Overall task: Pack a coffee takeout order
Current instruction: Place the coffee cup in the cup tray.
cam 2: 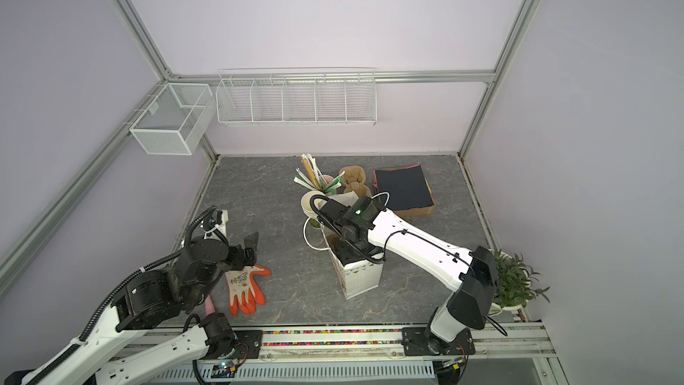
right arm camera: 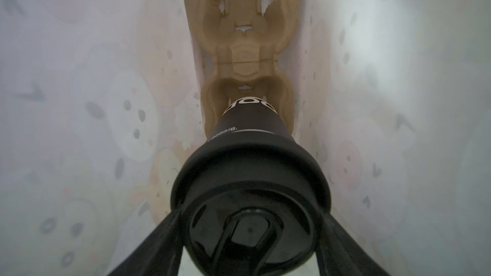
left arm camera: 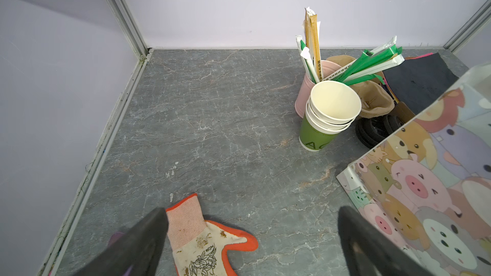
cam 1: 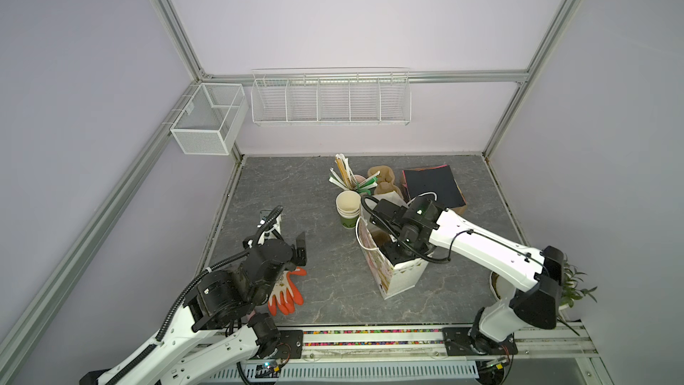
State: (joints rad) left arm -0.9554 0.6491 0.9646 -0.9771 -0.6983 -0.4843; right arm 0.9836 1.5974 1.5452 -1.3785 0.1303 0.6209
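My right hand (right arm camera: 251, 224) clamps the black cup (right arm camera: 249, 123) (inside the bag (right arm camera: 79, 102)), base at the carrier (right arm camera: 239, 22); my left hand (left arm camera: 252, 234): fully open, empty.

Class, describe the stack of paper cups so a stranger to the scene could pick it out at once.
On the grey marbled table, find the cartoon-animal bag standing near the middle. By its far end, towards the back wall, stands the stack of paper cups. It is cream inside with a green bottom cup, unlike the pink cup of wrapped straws beside it.

glove (left arm camera: 202, 245) below spread jaws, cartoon bag (left arm camera: 425, 181) beside
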